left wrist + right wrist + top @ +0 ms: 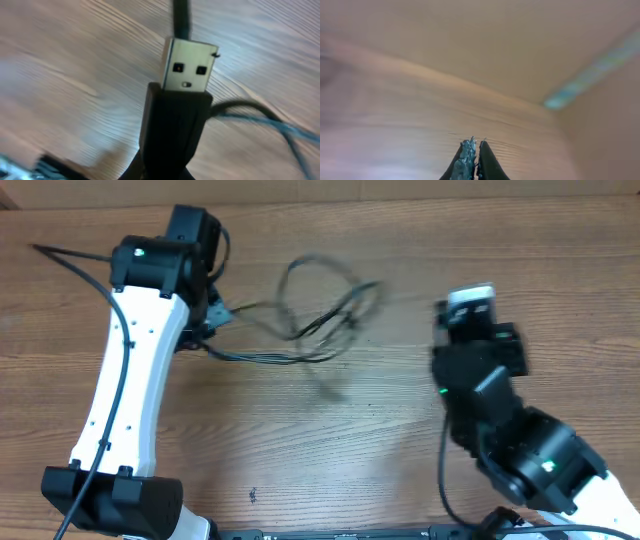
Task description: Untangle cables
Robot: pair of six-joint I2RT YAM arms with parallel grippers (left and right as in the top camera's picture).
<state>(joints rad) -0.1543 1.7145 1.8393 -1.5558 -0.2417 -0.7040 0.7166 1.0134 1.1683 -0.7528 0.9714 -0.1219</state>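
The cables [322, 308] hang as thin black cords in blurred loose loops above the wooden table, right of my left gripper [217, 315]. Their strands run back to that gripper. In the left wrist view, a black plug [175, 125] with a silvery USB end [188, 66] stands up out of my left gripper [165, 172], which is shut on it. Another cord [270, 122] trails off to the right. My right gripper [463, 302] is right of the loops and apart from them. In the right wrist view my right gripper [475, 150] is shut with nothing between its tips.
The wooden table [330, 430] runs under both arms. The left arm's own thick black wire [70, 258] runs across the far left. The right arm's dark body [520, 440] fills the near right corner.
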